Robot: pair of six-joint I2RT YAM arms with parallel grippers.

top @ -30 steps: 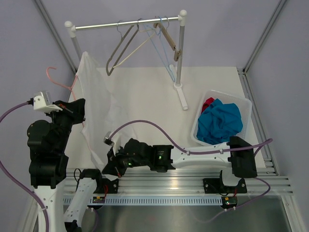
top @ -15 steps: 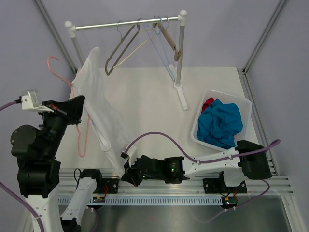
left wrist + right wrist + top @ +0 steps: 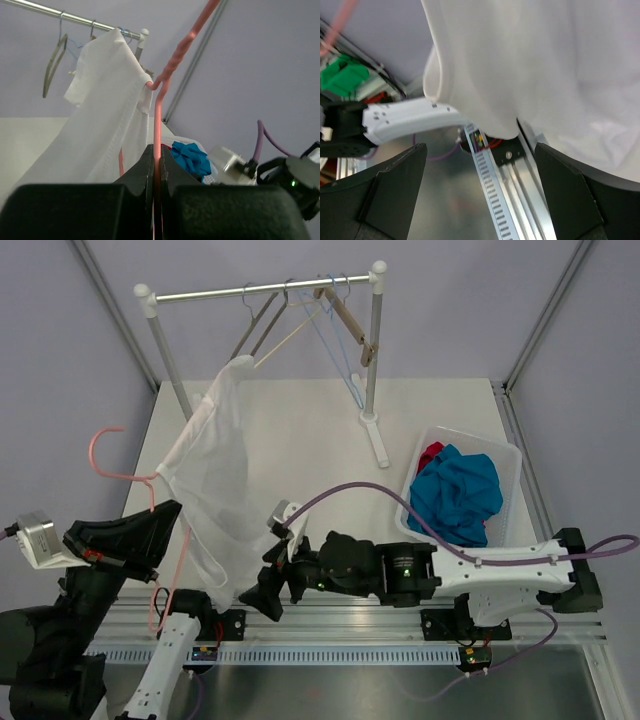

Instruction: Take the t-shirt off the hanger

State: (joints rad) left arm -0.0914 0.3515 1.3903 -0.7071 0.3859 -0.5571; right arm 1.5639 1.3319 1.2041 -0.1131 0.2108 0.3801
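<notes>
White tabletop [image 3: 300,440], far to near, with a metal clothes rail [image 3: 260,288] standing at its far edge and carrying spare hangers.

White mesh-weave t-shirt [image 3: 215,480]: held up over the left part of the table. Its long axis runs from a peak near the rail down to a hem at the near edge. In the left wrist view the cloth hangs from a bend in the hanger wire, so it appears to be on the hanger by one shoulder and not yet free.

Translucent plastic bin [image 3: 510,455], right, holding blue and red cloth. It plays no part here.

Thin pink wire hanger [image 3: 110,455]: its hook is at the far left and its shank runs toward the near side.

Left gripper [image 3: 172,512]: fingers [image 3: 145,170] pressed together on the pink shank, carrying the hanger and shirt.

Right gripper [image 3: 262,598]: jaws spread wide with nothing pinched. It lies at the near edge, just right of the hem. In the right wrist view the fabric hangs across the gap ahead of the jaws. The right arm is thus the nearer one to the loose cloth. Judged from this, the coming move is a closure on the hem, followed by a pull along the shirt's axis, away from the hanger.
</notes>
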